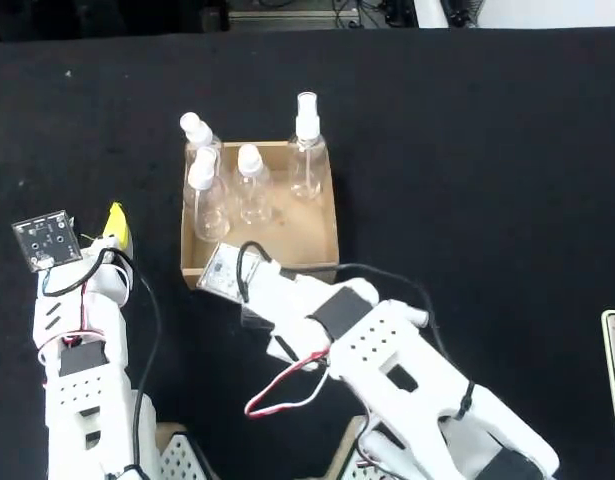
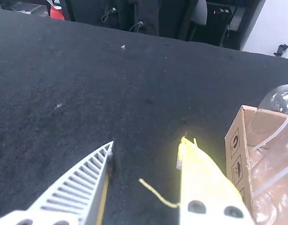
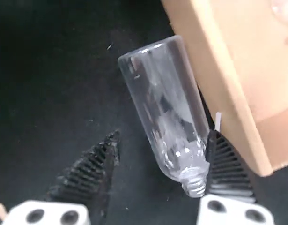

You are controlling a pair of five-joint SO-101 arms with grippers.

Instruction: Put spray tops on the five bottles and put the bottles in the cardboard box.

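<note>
nearest the arms, the right gripper (image 3: 165, 135) has its two black ribbed fingers spread wide, pinching nothing, and they straddle a clear plastic bottle with a bare threaded neck (image 3: 162, 112) that lies on its side on the black cloth table (image 1: 467, 150). the bottle's long axis runs roughly along the outer wall of the shallow brown cardboard box (image 3: 228, 61). its open neck points back toward the gripper and its flat base points away. one finger sits in the narrow gap between the bottle's neck end and the box wall, touching the bottle or just beside it. the other finger stands apart on the bottle's open side. since the fingers already cross the bottle's width near the neck, i judge that a plain squeeze would take it, and the right arm is far the nearer one for that. off to the side, the left gripper (image 2: 147, 143) holds its grey and yellow fingers apart over bare cloth, empty, near the box's wall but not touching it. farther on, inside the box, four clear bottles with white spray tops (image 1: 252, 185) stand upright, as far as i can tell. the count is five bottles, four capped and boxed, one bare and outside, and one box.
</note>
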